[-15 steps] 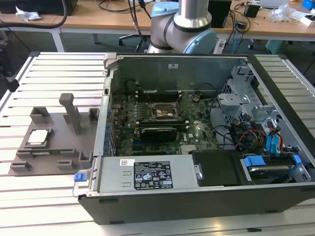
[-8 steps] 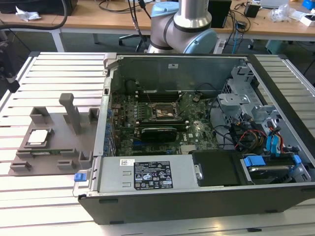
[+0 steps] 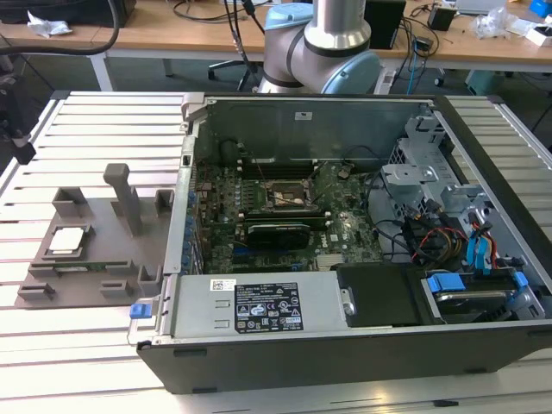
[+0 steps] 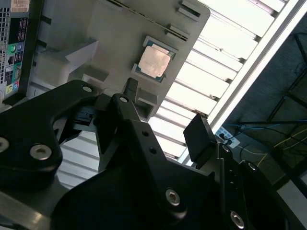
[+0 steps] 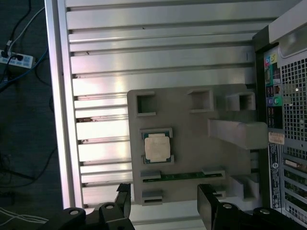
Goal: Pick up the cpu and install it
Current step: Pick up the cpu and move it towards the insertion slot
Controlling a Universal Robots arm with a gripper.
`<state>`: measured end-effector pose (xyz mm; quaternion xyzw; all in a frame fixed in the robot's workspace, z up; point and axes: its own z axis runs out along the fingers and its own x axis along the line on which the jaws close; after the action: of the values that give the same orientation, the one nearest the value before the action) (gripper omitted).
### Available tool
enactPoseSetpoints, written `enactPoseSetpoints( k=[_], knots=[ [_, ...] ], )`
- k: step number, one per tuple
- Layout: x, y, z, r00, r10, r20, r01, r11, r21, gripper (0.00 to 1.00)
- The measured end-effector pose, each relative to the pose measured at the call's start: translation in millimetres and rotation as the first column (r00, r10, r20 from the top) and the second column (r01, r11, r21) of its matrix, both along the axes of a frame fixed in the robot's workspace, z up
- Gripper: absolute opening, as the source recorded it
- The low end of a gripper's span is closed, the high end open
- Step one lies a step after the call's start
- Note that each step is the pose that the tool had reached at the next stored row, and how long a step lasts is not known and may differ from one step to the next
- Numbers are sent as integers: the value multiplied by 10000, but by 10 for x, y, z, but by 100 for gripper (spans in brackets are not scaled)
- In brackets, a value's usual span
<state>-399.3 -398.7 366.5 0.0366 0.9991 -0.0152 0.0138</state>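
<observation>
While the jaws of the gripper (image 5: 165, 207) (image 4: 163, 108) are seen partly open in both wrist views, nothing is held between them and nothing is touched. They are poised high toward the left side of the grey fixture plate (image 5: 192, 158) (image 4: 115, 28) in the exterior view. The cpu (image 5: 157, 146) (image 4: 154, 62) is seated flat in a framed square recess of that plate, its pale metal top turned upward. Being square, it shows no long axis, and its sides are lined up with the plate's edges. Which way its corner marks point cannot be told. In the exterior view the cpu (image 3: 69, 240) is found on the fixture plate (image 3: 95, 259) at the exterior view's left, well apart from the dark socket (image 3: 291, 197) inside the open computer case (image 3: 345, 129). Plate and case are both carried by the slatted metal desk (image 3: 103, 129) (image 5: 144, 48), the plate just beside the case's wall. The arm (image 3: 319, 43) is seen behind the case.
</observation>
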Motion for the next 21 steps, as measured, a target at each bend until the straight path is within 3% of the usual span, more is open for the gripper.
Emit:
enactPoseSetpoints(
  k=[21],
  knots=[
    [0,0,-79,10000,0,0,0,10000,0,66]
  ],
)
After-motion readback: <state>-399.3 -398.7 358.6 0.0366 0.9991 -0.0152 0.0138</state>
